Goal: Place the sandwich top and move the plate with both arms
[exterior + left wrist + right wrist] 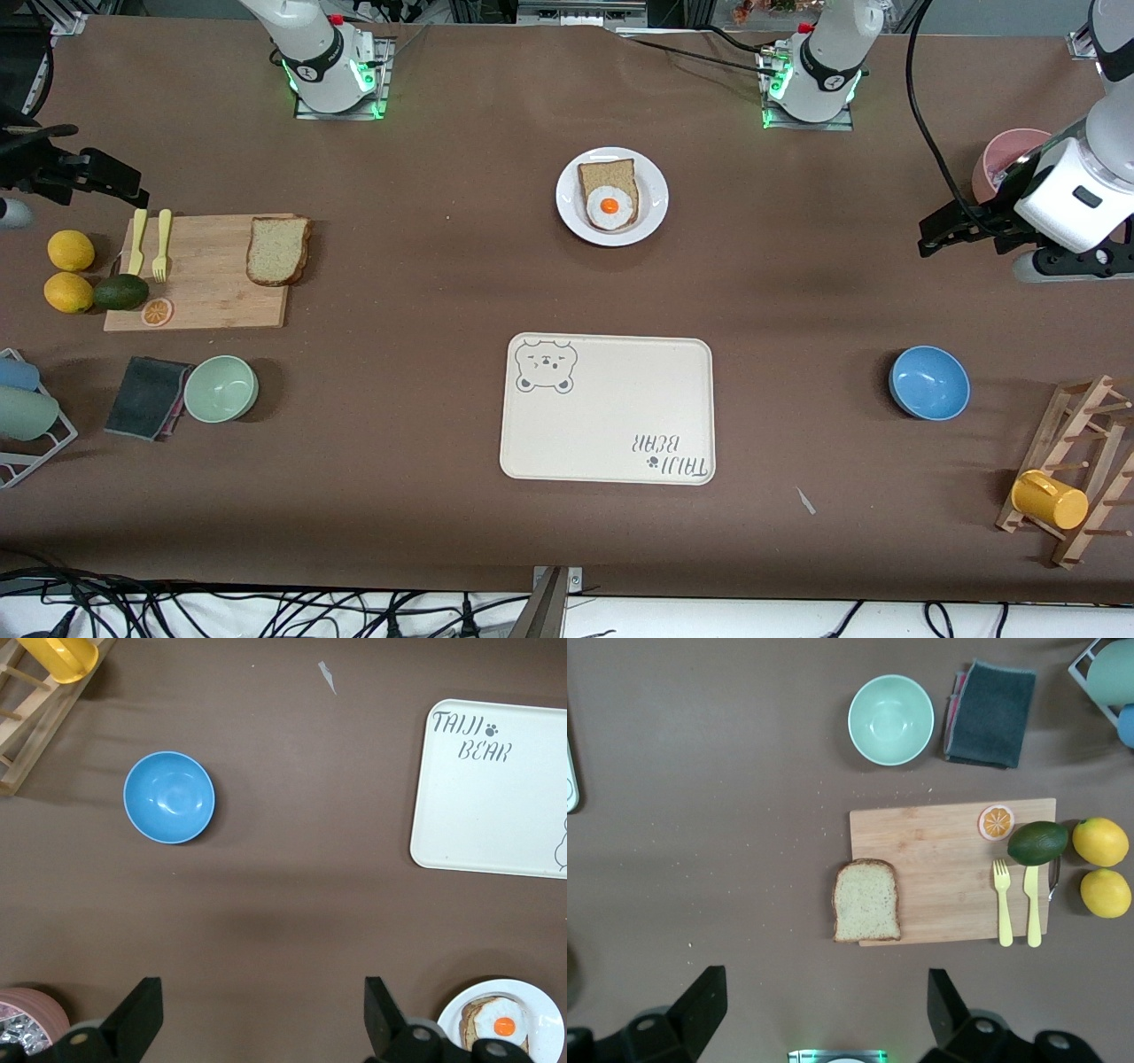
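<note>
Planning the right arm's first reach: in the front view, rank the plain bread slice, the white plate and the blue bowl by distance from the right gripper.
1. plain bread slice, on the cutting board
2. white plate, mid-table
3. blue bowl, toward the left arm's end

The right gripper hangs open.

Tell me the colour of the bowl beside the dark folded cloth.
The bowl is pale mint green, inside and out; the right wrist view shows it best.

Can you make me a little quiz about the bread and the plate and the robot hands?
1. True or false: the plain bread slice lies on the plate.
2. What sits on the bread that is on the plate? A) avocado B) fried egg C) lemon
3. Fill in: the left gripper and the right gripper are both ____.

Key: 1 false, it lies on the cutting board; 2 B; 3 open.
</note>
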`<move>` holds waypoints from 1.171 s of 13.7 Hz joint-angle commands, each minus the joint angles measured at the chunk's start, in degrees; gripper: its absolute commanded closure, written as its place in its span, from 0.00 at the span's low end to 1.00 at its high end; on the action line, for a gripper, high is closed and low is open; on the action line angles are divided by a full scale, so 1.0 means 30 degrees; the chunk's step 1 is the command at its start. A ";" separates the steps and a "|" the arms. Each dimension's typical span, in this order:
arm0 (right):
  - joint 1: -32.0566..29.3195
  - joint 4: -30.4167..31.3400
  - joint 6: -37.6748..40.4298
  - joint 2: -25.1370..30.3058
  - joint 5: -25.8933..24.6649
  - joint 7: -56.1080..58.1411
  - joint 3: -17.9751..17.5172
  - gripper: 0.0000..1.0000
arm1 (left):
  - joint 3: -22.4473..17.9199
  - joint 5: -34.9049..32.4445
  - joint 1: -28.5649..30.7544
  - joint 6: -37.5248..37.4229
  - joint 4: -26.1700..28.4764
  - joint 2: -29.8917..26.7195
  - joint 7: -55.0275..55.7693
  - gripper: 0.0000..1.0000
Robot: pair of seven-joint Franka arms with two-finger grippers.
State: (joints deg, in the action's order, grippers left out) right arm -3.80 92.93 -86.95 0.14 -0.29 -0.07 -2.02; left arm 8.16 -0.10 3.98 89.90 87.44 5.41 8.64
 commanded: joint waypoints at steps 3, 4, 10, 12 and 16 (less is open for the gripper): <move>-0.0138 0.0577 0.0038 0.0538 0.0009 -0.0152 -0.0149 0.00 | 0.0120 0.0182 0.0430 -0.0465 -0.0229 -0.0249 -0.0127 0.00; -0.0138 0.0577 0.0038 0.0538 0.0009 -0.0181 -0.0149 0.00 | 0.0150 0.0181 0.0430 -0.0407 -0.0229 -0.0191 -0.0127 0.00; -0.0109 0.1046 -0.0226 0.0685 -0.0575 -0.0328 -0.1172 0.00 | 0.0092 0.0152 0.0459 -0.0407 -0.0025 -0.0191 -0.0127 0.00; -0.0138 0.1510 -0.0719 0.0685 -0.0694 -0.0357 -0.1699 0.00 | 0.0150 0.0152 0.0430 -0.0407 -0.0024 -0.0191 -0.0127 0.00; -0.0167 0.5141 -0.3998 0.0920 -0.0811 -0.0357 -0.2283 0.00 | 0.0180 0.0269 0.0342 -0.0348 -0.0025 -0.0074 -0.0127 0.00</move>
State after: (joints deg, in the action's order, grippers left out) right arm -3.73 101.81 -94.24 0.81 -1.46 -0.49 -7.13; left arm 8.54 -0.10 4.90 89.31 87.38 5.28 8.64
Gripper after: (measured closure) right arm 0.000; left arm 0.000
